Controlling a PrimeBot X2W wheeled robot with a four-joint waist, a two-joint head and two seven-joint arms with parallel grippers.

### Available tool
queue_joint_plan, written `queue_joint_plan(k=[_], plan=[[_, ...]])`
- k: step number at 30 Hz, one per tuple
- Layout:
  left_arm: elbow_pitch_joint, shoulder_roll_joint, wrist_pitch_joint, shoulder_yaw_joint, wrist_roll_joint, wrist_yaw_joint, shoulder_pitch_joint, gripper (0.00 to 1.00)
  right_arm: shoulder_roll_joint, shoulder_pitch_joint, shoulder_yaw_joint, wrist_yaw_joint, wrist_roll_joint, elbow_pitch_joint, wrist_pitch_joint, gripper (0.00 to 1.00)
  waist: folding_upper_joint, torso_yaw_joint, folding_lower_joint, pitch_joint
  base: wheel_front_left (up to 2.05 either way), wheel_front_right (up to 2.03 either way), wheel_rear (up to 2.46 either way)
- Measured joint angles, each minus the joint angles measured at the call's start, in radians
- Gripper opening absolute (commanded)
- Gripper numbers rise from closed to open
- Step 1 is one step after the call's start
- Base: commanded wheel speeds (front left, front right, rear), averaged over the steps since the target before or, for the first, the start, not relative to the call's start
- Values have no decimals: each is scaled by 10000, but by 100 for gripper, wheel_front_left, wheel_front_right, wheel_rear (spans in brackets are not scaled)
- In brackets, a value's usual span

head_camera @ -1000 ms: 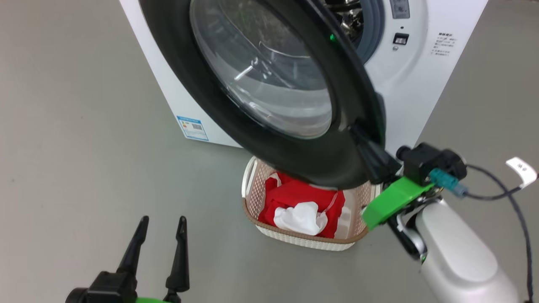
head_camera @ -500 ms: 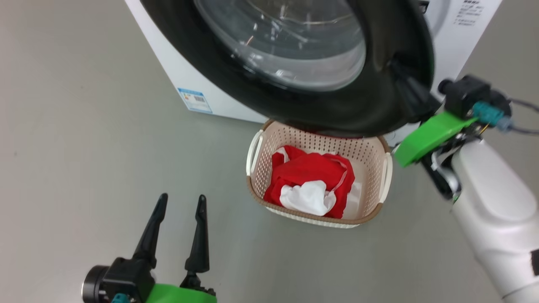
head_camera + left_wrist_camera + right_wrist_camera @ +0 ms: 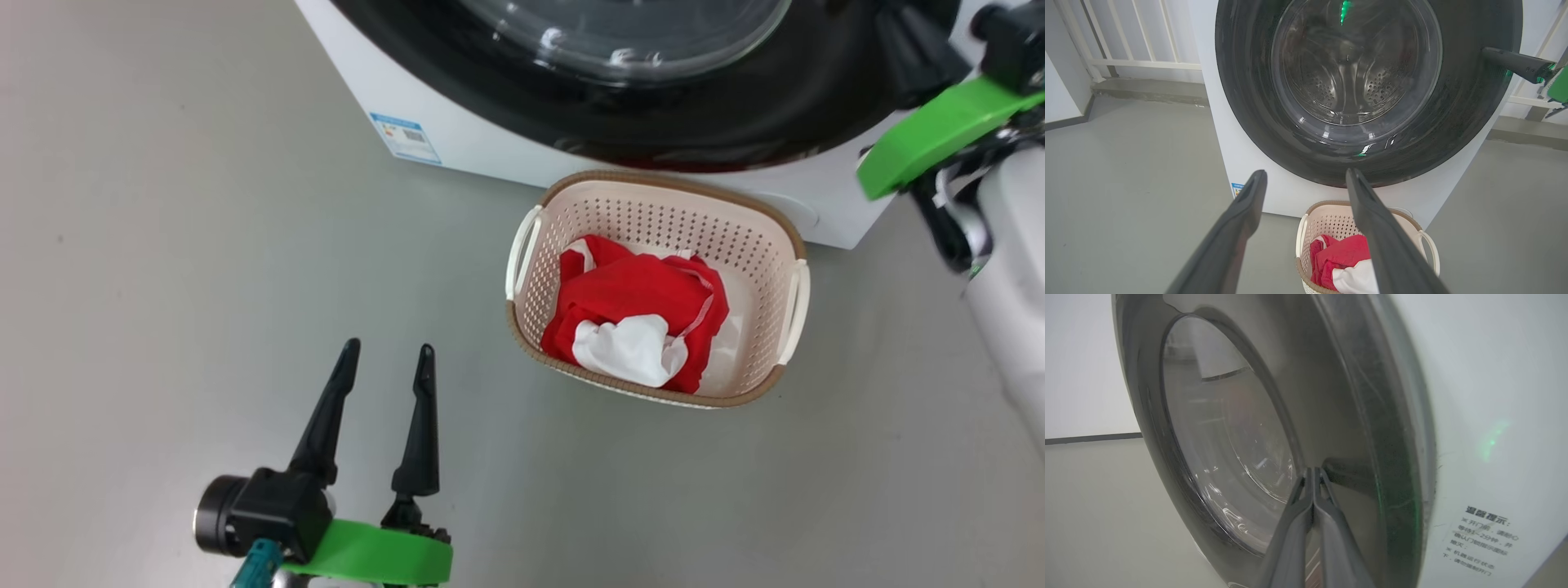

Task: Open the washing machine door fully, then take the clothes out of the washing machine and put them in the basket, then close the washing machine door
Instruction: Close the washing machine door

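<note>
The washing machine (image 3: 490, 147) fills the top of the head view, with the washing machine door (image 3: 735, 114) lying against its white front. My right gripper (image 3: 1313, 470) is shut, and its tips press on the door's black rim (image 3: 1453, 122) at the right side; nothing is held. It also appears as a dark point, the right gripper (image 3: 1490, 54), in the left wrist view. The basket (image 3: 653, 184) stands on the floor just before the washer, holding the clothes (image 3: 637, 294), red fabric with a white piece (image 3: 629, 351). My left gripper (image 3: 384, 359) hangs open and empty left of the basket.
Grey floor (image 3: 163, 286) stretches left of and in front of the basket. A blue label (image 3: 406, 137) sits low on the washer front. A white railing (image 3: 1126, 61) and a low step stand behind the washer. The drum behind the glass (image 3: 1347, 77) looks bare.
The door has swung from standing well open to lying against the washer front, with my shut right gripper following on its rim. The head camera has shifted; the basket has kept its place and the left gripper has moved a little.
</note>
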Motion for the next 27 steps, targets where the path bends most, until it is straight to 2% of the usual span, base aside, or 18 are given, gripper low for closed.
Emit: queue_joint_plan(k=[5,17,27], plan=[[127,-105,-2,-27,0,-86,-213,100,-169,-437,-278,4,10,71,0,0,0,141,0,208,0,0,0],[259,-267,-2,12,190,-263,-256,100,-123,-435,-382,54,-109,-117,-2,0,0,153,0,151,0,0,0],[527,-284,-4,148,364,-351,-254,100,184,815,-234,23,-119,-1290,-2,0,0,-120,0,-202,0,0,0]])
